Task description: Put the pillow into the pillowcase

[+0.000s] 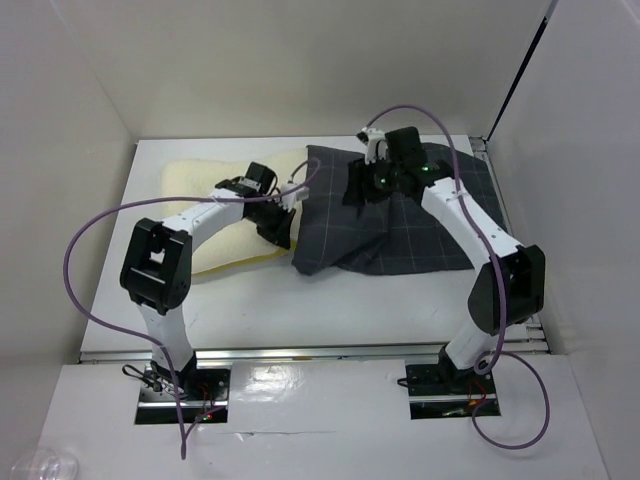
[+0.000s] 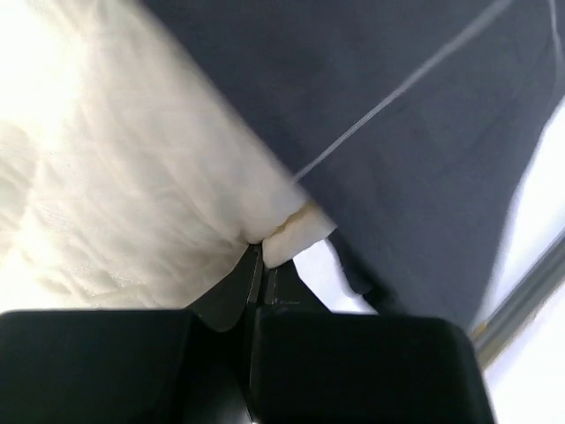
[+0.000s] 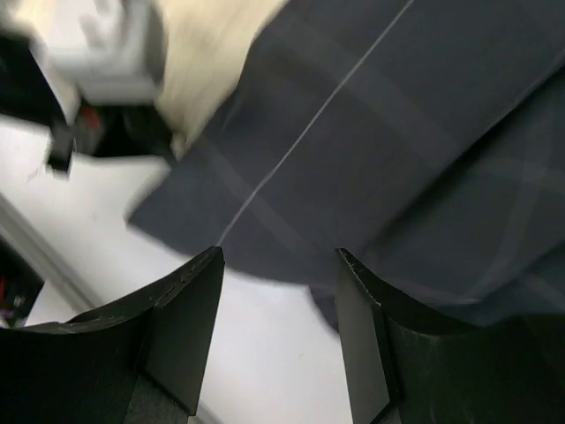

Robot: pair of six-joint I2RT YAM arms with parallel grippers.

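Two pincers, insertion step: my left pincer (image 2: 261,254) clenches a corner of the pillow (image 1: 195,178) against the pillowcase (image 1: 420,236) on the tabletop (image 1: 350,310); my right pincer (image 3: 280,258) hangs released over the cloth and, I judge, should next seize its opening edge.

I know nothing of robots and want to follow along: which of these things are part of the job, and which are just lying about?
Part of the job: pillow; pillowcase; left pincer, shut on the pillow's corner; right pincer, open by the pillowcase.
Just lying about: clear plastic thing at the near left corner; purple cables trailing from the arms.
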